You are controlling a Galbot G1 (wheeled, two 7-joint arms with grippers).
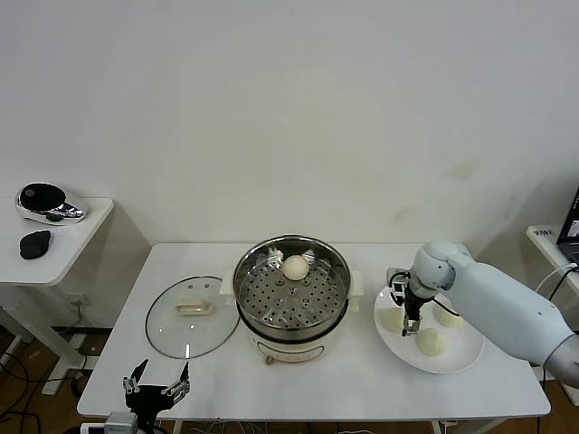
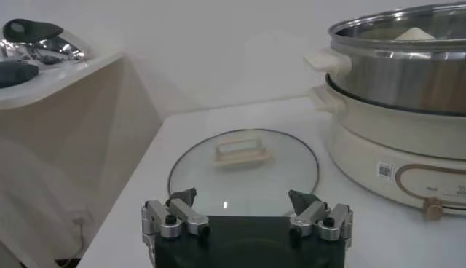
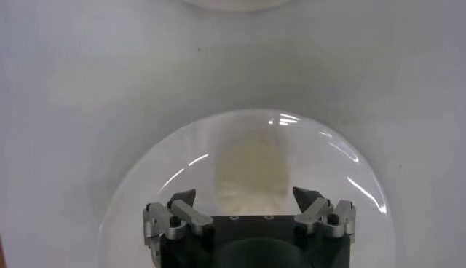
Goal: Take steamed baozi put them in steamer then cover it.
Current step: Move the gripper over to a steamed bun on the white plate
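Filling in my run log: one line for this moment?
right gripper open over plate bun | one bun in steamer | lid off | left gripper idle

i see cream-white baozi [image 1: 296, 267], shiny steel steamer [image 1: 291, 312] with perforated tray on cream base, clear glass cover [image 1: 186, 316]; white plate [image 1: 457, 356], white table [image 1: 326, 387]

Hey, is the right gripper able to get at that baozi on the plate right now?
Probably yes. The right gripper hangs open above the white plate, a baozi sits right below its spread fingers, and nothing lies between them.
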